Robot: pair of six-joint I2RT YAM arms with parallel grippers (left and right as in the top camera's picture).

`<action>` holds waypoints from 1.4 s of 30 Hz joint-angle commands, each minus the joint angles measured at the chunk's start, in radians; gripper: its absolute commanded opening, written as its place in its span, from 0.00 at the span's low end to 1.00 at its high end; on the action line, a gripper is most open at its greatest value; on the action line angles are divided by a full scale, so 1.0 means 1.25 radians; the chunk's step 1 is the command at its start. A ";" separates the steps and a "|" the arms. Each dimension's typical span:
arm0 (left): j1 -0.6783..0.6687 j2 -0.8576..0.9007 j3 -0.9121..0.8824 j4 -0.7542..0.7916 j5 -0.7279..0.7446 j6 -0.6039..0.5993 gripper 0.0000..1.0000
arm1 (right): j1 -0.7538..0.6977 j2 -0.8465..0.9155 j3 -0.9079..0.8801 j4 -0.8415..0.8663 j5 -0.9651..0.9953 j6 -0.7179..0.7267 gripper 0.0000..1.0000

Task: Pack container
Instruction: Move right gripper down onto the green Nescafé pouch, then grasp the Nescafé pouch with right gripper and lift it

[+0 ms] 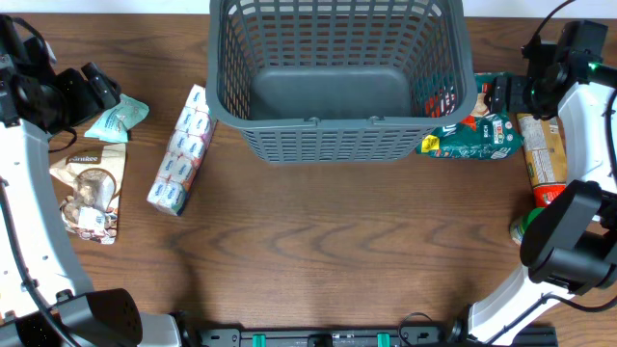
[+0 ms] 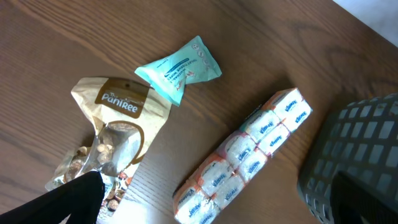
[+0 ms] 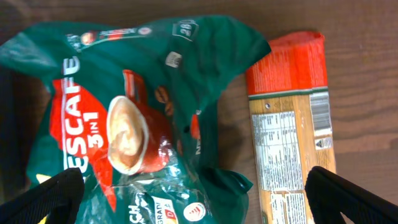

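Note:
The dark grey lattice container [image 1: 337, 135] stands at the back middle of the table, with nothing visible inside. Its corner shows in the left wrist view [image 2: 348, 155]. My left gripper [image 1: 96, 92] is open above the left packets: a teal snack packet [image 1: 118, 118] [image 2: 180, 65], a beige Paniree bag [image 1: 89, 188] [image 2: 115, 134] and a long tissue multipack [image 1: 183, 149] [image 2: 245, 155]. My right gripper [image 1: 506, 94] is open over a green Nescafe bag [image 1: 472, 130] [image 3: 130, 118], holding nothing.
A tall orange-and-tan packet [image 1: 542, 154] [image 3: 289, 124] lies right of the Nescafe bag. A green item [image 1: 521, 226] sits partly hidden under my right arm. The table's front edge runs along the bottom.

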 commanded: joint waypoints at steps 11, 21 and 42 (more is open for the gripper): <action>0.001 0.001 0.002 -0.001 0.002 -0.010 0.98 | 0.021 0.144 0.002 0.002 -0.052 0.040 0.99; 0.001 0.001 0.002 -0.001 0.002 -0.010 0.99 | 0.029 0.205 0.002 -0.004 -0.115 0.041 0.99; 0.001 0.001 0.002 -0.001 0.002 -0.010 0.99 | 0.022 0.228 0.002 -0.030 -0.111 0.063 0.01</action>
